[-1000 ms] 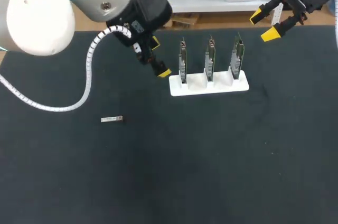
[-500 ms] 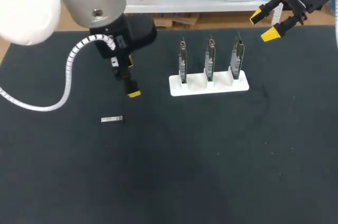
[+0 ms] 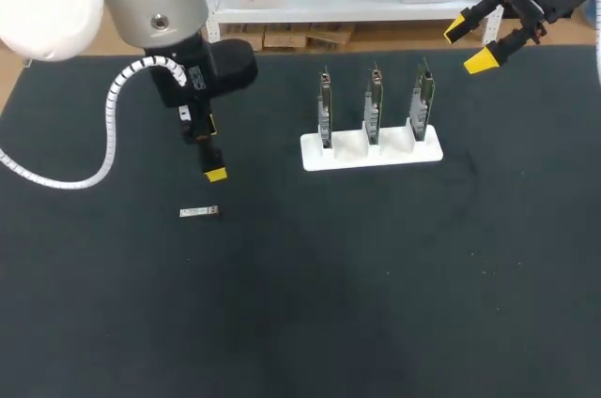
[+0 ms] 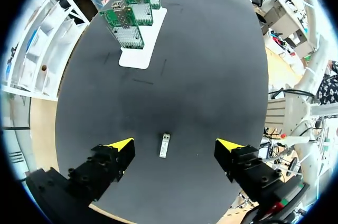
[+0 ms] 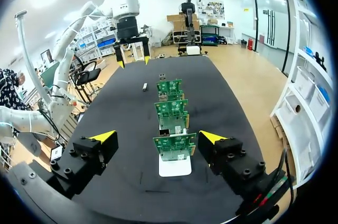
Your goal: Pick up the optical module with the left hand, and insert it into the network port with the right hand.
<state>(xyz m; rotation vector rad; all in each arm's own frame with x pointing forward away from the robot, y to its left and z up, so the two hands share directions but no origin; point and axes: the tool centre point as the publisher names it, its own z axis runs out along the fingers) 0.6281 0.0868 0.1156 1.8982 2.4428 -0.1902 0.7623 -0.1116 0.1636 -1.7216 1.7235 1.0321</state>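
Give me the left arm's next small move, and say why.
Probably lower the left tool straight down. The wrist view shows the module lying flat between its open fingers, roughly centred. The head view shows the tool above the module, not touching it. Once low enough to flank it, the fingers could close.

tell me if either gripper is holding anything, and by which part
Nothing is held. The left gripper is open above the optical module, which lies untouched on the table; the right gripper is open and empty.
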